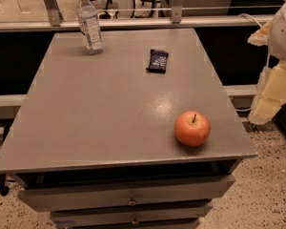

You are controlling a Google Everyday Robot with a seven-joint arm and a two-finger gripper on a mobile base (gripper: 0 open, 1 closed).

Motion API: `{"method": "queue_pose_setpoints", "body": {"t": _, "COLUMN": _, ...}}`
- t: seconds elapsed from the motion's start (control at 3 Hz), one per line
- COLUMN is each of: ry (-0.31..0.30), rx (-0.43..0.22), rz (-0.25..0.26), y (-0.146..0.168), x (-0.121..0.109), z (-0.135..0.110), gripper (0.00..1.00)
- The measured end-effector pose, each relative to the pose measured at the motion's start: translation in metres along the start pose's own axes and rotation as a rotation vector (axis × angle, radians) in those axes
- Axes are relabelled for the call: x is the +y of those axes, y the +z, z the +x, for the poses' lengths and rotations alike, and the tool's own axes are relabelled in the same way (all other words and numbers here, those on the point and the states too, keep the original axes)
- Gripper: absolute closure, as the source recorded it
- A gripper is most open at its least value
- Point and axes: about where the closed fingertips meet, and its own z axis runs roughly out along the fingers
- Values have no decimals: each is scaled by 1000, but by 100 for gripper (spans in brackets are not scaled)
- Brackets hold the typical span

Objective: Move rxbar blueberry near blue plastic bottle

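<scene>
We judge task not yet begun. rxbar blueberry (158, 60) lies flat on table (100, 123), far half, right of centre, well apart from blue plastic bottle (89, 23), which stands upright at far left corner. Red apple (192, 128) sits near front right, uninvolved. Our pincer (272, 97) hangs off table's right side, well apart from bar; it is open. Left to do: reach, grasp, carry, set down beside bottle

Dim warm light, tabletop (95, 123) glare, gripper (272, 93) washed-out far right.
</scene>
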Motion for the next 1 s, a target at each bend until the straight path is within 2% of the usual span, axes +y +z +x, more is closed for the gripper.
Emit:
{"method": "queue_pose_setpoints", "body": {"t": 0.33, "ry": 0, "rx": 0, "rz": 0, "y": 0, "x": 0, "z": 0, "gripper": 0}}
{"method": "queue_pose_setpoints", "body": {"t": 0.67, "ry": 23, "rx": -80, "rz": -3, "y": 14, "x": -6, "z": -11, "gripper": 0}}
{"method": "queue_pose_setpoints", "body": {"t": 1.0, "ry": 93, "rx": -229, "rz": -17, "y": 46, "x": -36, "z": -35, "gripper": 0}}
